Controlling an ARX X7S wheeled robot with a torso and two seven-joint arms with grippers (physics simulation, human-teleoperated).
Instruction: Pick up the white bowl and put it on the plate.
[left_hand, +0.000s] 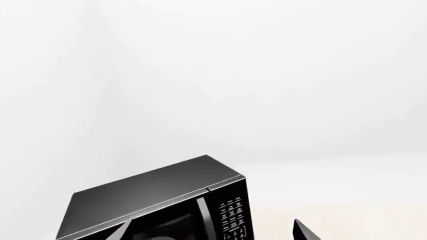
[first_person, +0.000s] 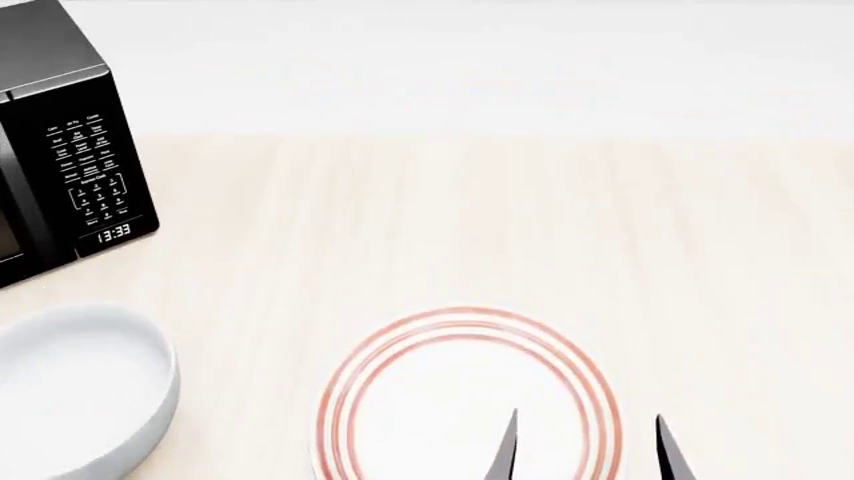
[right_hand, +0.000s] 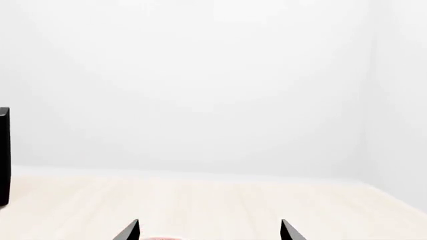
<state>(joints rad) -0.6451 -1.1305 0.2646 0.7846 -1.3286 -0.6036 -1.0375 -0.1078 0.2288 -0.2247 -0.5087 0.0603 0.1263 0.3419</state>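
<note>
Table: we see a pale wood top (first_person: 467, 220) with a white wall behind.
Microwave (first_person: 60, 140): we see it far left, black, at the back.
White bowl (first_person: 74, 395): front left, on the table, apart from the plate.
Plate (first_person: 467, 330): red rings, middle front, nothing on it.
Right gripper (first_person: 585, 448): over the plate's near edge, fingers apart, holding nothing.
Left gripper (left_hand: 213, 235): fingers apart, pointing at the microwave.

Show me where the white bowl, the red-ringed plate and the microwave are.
white bowl (first_person: 74, 385): head view, on its inner floor.
plate (first_person: 461, 325): head view, on the far red-ringed rim.
microwave (first_person: 87, 170): head view, on its button panel.
</note>
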